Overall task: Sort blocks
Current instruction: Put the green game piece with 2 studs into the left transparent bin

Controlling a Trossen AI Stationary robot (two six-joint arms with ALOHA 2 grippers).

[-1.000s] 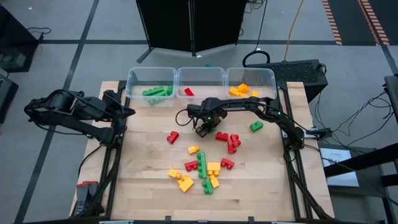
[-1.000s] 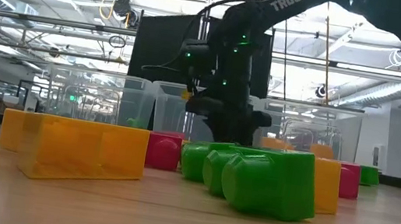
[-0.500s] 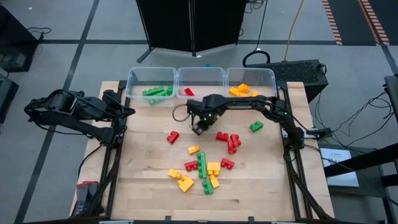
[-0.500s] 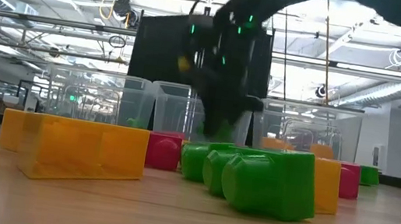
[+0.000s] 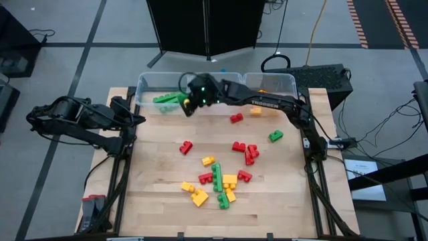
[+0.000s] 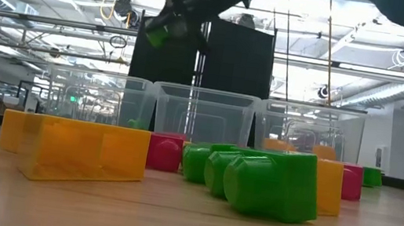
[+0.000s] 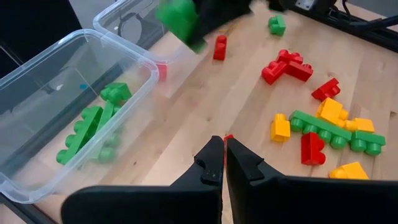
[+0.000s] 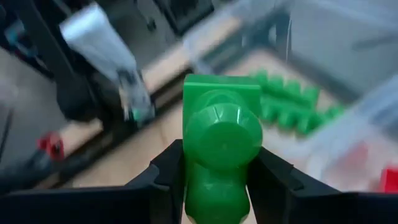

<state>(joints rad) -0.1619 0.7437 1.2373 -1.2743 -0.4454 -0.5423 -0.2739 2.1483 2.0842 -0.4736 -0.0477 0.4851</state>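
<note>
Right gripper (image 5: 189, 102) up in air over left bin (image 5: 144, 86), fingers pinching green block (image 8: 221, 146). Same bin has more green blocks (image 5: 168, 99) inside. Left gripper (image 7: 224, 163) waits at table's left edge, fingers pressed together. Other red, yellow, green blocks (image 5: 221, 177) lie loose on table (image 5: 154, 181).

The right arm stretches far across, its tool (image 5: 189, 102) raised high and clamped on a green block (image 8: 221, 146). The left arm sits folded, its tool (image 7: 224, 163) closed.
</note>
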